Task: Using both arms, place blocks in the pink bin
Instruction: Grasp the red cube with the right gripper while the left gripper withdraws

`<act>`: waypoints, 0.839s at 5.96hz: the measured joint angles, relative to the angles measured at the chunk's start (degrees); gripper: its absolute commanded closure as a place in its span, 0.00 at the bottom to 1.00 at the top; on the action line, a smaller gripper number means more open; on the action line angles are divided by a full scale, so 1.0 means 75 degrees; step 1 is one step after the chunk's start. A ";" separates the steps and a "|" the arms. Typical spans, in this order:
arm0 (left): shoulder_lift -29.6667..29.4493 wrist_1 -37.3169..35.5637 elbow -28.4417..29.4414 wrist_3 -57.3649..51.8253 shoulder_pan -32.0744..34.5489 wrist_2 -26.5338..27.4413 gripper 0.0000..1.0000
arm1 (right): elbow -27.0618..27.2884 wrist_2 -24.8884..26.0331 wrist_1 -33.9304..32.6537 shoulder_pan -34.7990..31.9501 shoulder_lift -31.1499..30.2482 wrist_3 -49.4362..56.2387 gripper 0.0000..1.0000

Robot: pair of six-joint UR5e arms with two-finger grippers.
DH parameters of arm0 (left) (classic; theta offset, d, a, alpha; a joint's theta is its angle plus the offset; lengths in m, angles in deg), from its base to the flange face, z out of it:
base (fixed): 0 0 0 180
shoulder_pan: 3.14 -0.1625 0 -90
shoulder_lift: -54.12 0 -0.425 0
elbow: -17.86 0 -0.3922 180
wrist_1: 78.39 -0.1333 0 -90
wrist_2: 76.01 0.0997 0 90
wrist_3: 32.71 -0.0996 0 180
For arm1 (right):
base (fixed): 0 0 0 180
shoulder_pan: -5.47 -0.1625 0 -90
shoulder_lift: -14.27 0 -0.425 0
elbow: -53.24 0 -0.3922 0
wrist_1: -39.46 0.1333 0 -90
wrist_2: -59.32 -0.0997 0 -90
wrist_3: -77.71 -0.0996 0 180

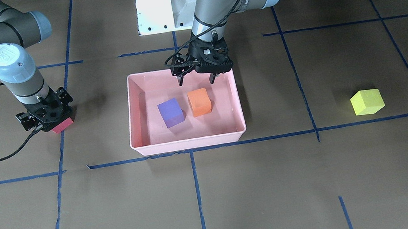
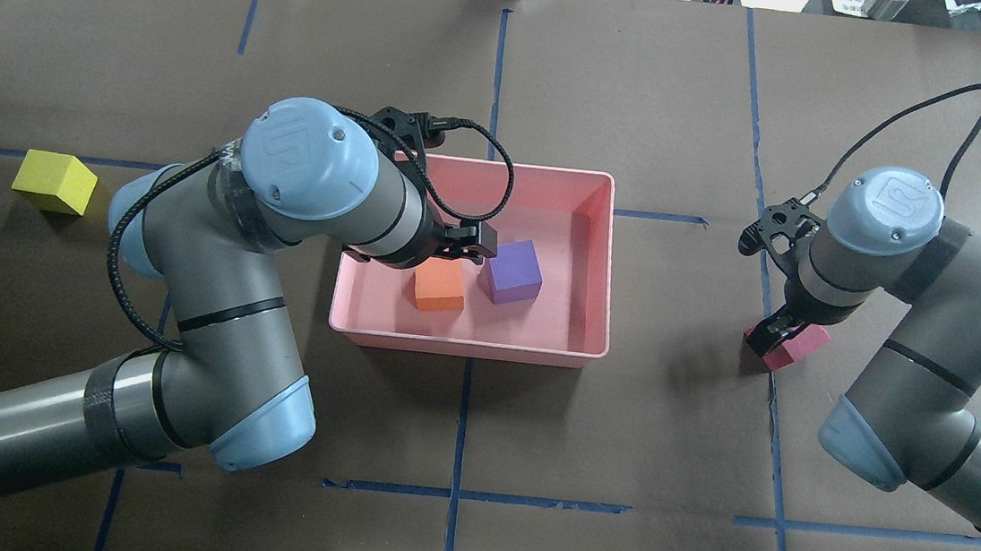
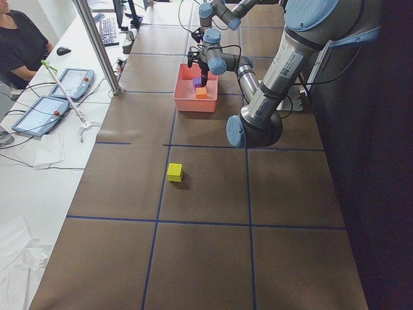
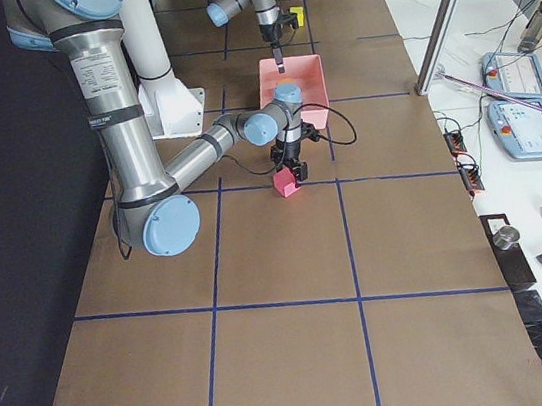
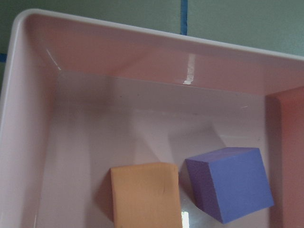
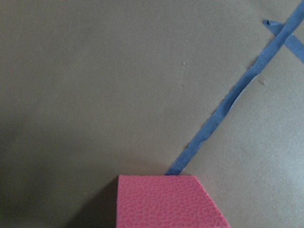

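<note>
The pink bin stands mid-table and holds the purple block and the orange block. My left gripper hangs open and empty above the inside of the bin, over the orange block. Its wrist view shows the orange block and the purple block on the bin floor. The red block rests on the table under my right gripper, which is low over it with fingers beside it. I cannot tell whether they press on it. The yellow-green block lies alone on my left.
Blue tape lines grid the brown table. The white pedestal base stands behind the bin. An operator sits at a side desk with tablets, off the table.
</note>
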 measured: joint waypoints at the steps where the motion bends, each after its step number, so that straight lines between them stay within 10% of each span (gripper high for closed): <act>1: 0.0247 -0.0009 -0.0387 -0.0010 0.0107 -0.0022 0.00 | -0.0013 -0.0041 0.0000 0.0019 0.0012 -0.0032 0.94; 5: 0.1644 -0.0012 -0.1723 -0.1009 0.1281 -0.0657 0.00 | 0.0877 -0.0799 -0.0335 -0.0462 0.0167 -0.0299 1.00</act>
